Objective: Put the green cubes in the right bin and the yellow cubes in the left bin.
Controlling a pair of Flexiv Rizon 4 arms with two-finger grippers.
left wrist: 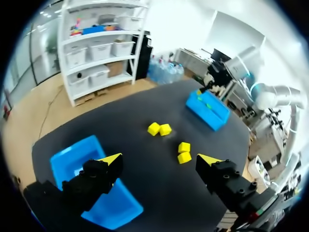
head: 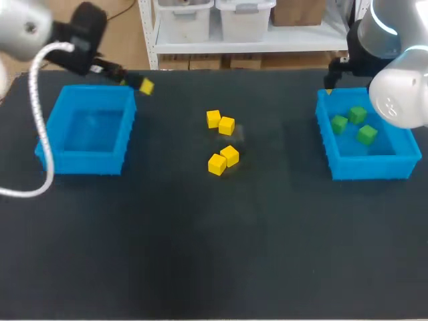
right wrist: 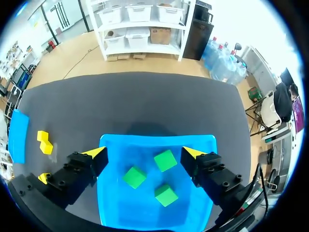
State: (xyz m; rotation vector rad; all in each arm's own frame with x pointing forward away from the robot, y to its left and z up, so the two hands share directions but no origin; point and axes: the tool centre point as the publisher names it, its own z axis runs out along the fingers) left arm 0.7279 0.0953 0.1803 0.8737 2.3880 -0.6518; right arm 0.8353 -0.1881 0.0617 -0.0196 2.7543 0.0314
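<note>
Since the yellow cubes [head: 229, 155] at centre frame look light, rigid and smooth-sided, I'd pinch one across opposite flat faces. Left gripper [left wrist: 160, 158] and right gripper [right wrist: 145, 152] both gape empty; green cubes [head: 357, 114] sit in the right bin [head: 364, 167].

place: a robot lab | sign: two robot arms, a left arm [head: 27, 27] and a right arm [head: 401, 93], stand at the black table [head: 200, 254] | sign: a blue left bin [head: 87, 162] and a blue right bin [head: 374, 167] sit at the table's two ends | sign: yellow cubes [head: 227, 125] lie at the table's middle, green cubes [head: 358, 114] in the right bin
</note>
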